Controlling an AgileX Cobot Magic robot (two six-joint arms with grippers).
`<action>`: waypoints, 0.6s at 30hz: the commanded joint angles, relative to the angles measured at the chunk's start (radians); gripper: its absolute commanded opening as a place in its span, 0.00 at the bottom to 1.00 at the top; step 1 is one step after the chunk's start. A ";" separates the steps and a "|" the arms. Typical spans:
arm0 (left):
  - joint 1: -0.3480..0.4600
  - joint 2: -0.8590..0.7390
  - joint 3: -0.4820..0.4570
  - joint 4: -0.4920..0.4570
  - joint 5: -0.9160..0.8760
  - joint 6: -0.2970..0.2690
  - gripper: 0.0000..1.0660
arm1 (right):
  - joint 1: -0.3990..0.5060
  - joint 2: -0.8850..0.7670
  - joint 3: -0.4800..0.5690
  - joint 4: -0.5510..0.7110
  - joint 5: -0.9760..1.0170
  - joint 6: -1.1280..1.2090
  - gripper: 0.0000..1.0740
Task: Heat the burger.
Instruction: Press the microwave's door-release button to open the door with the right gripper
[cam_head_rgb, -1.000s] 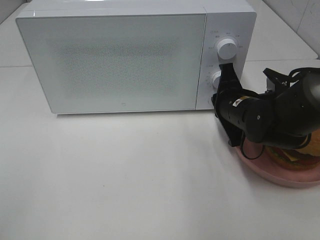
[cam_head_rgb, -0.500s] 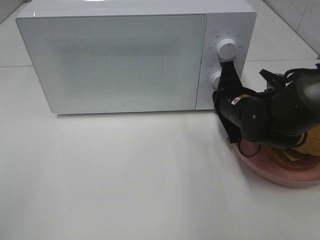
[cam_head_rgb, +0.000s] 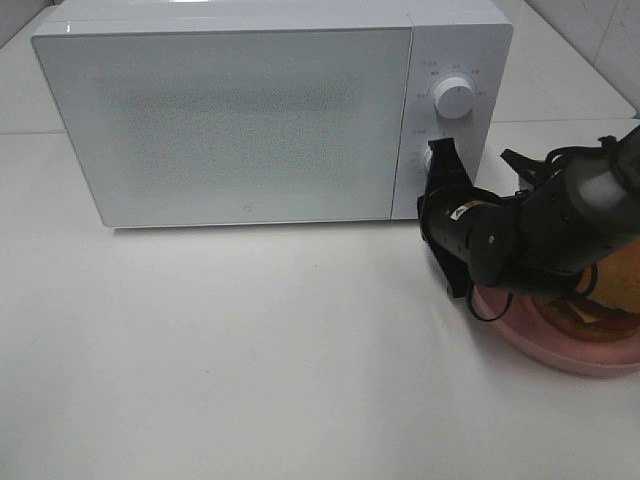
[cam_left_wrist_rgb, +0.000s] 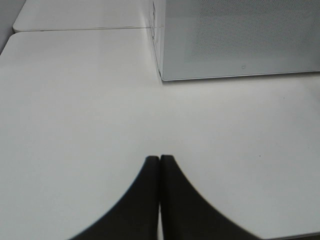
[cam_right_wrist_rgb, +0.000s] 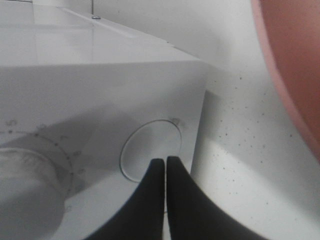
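White counter (cam_head_rgb: 250, 350) lies under the left pincer (cam_left_wrist_rgb: 160, 159), tips pressed together. Past the shut microwave (cam_head_rgb: 230, 120), the right pincer (cam_right_wrist_rgb: 165, 161), also pressed together, points at the door button (cam_right_wrist_rgb: 142, 145). The burger (cam_head_rgb: 600, 315) sits behind it, rightward, on the plate (cam_head_rgb: 530, 342).

My right arm (cam_head_rgb: 520, 235) hides most of the burger (cam_head_rgb: 598, 318) and part of the pink plate (cam_head_rgb: 560, 355), both also cut by the high view's edge, while the microwave (cam_head_rgb: 250, 120) dial markings (cam_head_rgb: 428, 68) are too small to read and its lower knob (cam_right_wrist_rgb: 25, 190) blurs in my right wrist view.
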 joint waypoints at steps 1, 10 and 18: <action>0.004 -0.019 0.002 -0.002 -0.011 -0.005 0.00 | -0.005 0.001 -0.009 0.018 -0.024 -0.005 0.00; 0.004 -0.019 0.002 -0.002 -0.011 -0.005 0.00 | -0.005 0.002 -0.009 0.085 -0.061 -0.007 0.00; 0.004 -0.019 0.002 -0.002 -0.011 -0.005 0.00 | -0.005 0.002 -0.009 0.088 -0.061 -0.014 0.00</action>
